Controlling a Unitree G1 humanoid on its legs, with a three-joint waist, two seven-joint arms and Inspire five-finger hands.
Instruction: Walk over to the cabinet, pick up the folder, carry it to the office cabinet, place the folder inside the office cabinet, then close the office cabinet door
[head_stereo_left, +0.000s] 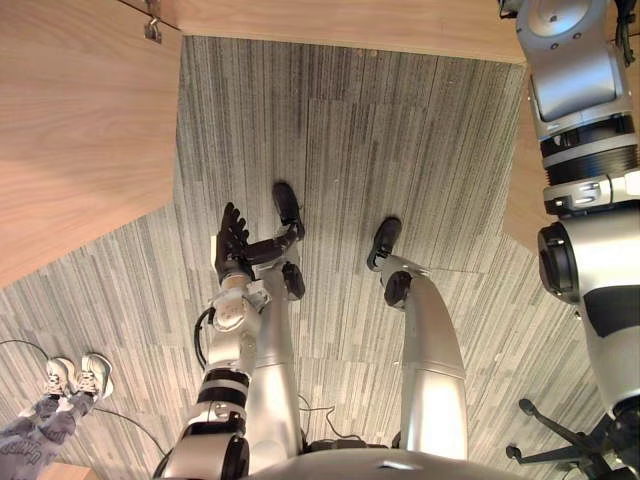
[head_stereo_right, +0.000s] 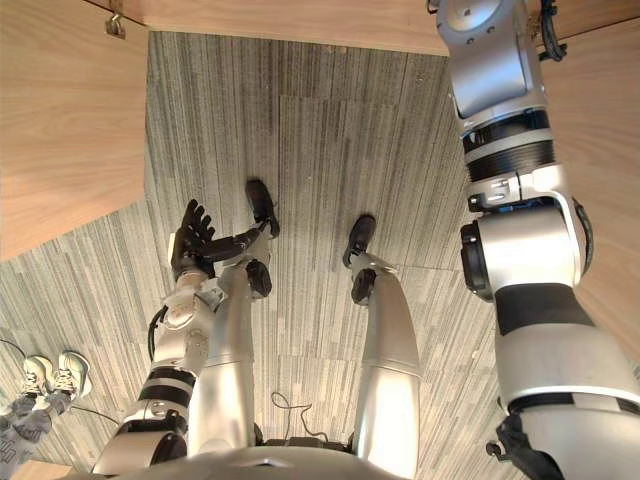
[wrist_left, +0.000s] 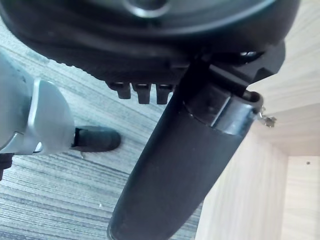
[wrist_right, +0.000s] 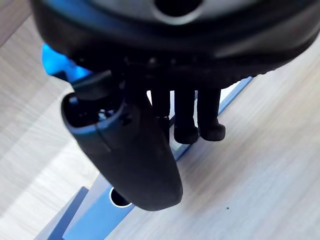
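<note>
Standing close to wood panels (head_stereo_left: 80, 130) at 10 and 12 o'clock of the head view, with grey carpet floor (head_stereo_left: 400, 130) between them. Reaching with the right arm (head_stereo_left: 580, 120) up toward 1 o'clock. Finding the blue folder (wrist_right: 92, 225) in the right wrist view, on a light wood worktop (wrist_right: 260, 165), directly below the right hand (wrist_right: 175, 45). Showing there a narrow blue strip with a round finger hole (wrist_right: 120, 197), probably the spine; cannot tell lying flat or standing on edge. Holding the fingers (wrist_right: 186, 120) nearly straight and apart from the thumb (wrist_right: 130, 160), clamped on nothing; cannot tell any contact with the folder. Hanging the left hand (head_stereo_left: 232, 245) at 8 o'clock over the floor, spread and empty. Judging the pick-up as already done. Expect a stiff and rather light folder, with a smooth and probably slippery cover, not fragile but ready to flap open if lifted by one cover alone. If gripping it again, better to take hold across the spine near the hole, thumb on one side and fingers on the other, pressing both covers together. Mind a person's shoes (head_stereo_left: 75, 375) at 8 o'clock and a chair base (head_stereo_left: 560, 450) at 5 o'clock when walking off.
</note>
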